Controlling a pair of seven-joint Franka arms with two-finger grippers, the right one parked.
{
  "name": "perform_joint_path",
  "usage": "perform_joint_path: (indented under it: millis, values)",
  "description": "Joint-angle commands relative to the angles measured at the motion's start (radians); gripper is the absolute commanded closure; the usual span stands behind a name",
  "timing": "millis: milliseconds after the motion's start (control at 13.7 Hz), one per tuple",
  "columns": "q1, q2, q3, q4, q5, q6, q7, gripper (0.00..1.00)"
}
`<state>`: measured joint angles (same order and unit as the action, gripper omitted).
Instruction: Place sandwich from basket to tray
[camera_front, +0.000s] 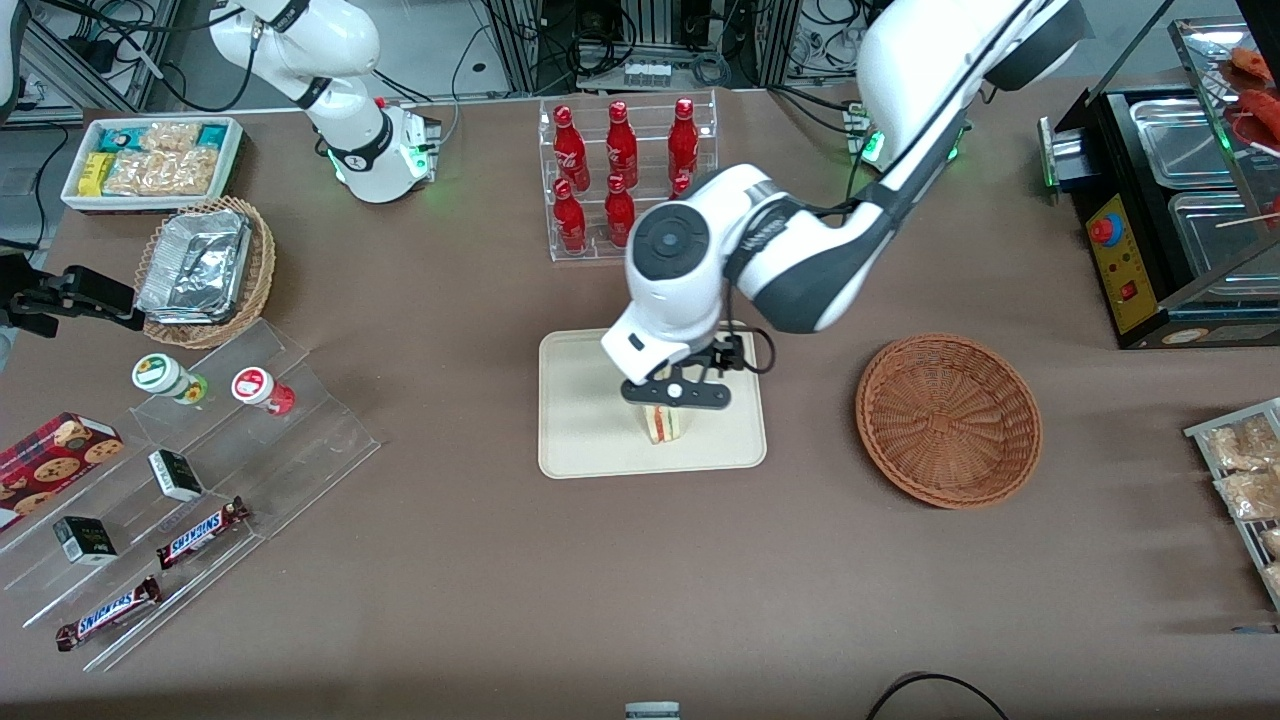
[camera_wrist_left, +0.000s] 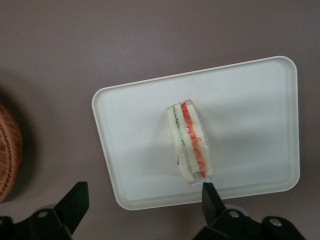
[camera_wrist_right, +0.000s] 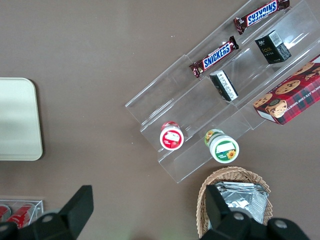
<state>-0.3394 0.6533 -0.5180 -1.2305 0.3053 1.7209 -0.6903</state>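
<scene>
The sandwich stands on its edge on the cream tray, near the middle of the tray. Its red and green filling stripes show in the left wrist view, where it rests on the tray. My left gripper hovers high above the tray, open, with nothing between its black fingers. Both fingertips stand well above the sandwich. The reddish-brown wicker basket sits empty beside the tray, toward the working arm's end of the table; its rim also shows in the wrist view.
A clear rack of red bottles stands farther from the front camera than the tray. Toward the parked arm's end are a tan wicker basket with foil containers, a white snack bin and an acrylic stand with Snickers bars. A food warmer stands at the working arm's end.
</scene>
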Motion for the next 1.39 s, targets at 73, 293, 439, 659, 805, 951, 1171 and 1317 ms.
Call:
perform_joint_path:
  millis: [73,293,439,659,805,951,1171,1317]
  values:
    - [0.107,-0.069,0.001,-0.043,-0.063,-0.064,0.193,0.00]
    - [0.216,-0.136,0.001,-0.079,-0.118,-0.113,0.349,0.00]
    - [0.296,-0.167,0.001,-0.081,-0.152,-0.165,0.444,0.00]
    - [0.353,-0.192,0.003,-0.083,-0.155,-0.224,0.499,0.00]
    - [0.364,-0.192,0.004,-0.083,-0.147,-0.215,0.499,0.00]
    - [0.364,-0.190,0.006,-0.083,-0.141,-0.210,0.499,0.00]
    - [0.393,-0.224,0.018,-0.083,-0.124,-0.213,0.495,0.00]
    - [0.457,-0.256,0.018,-0.089,-0.126,-0.228,0.499,0.00]
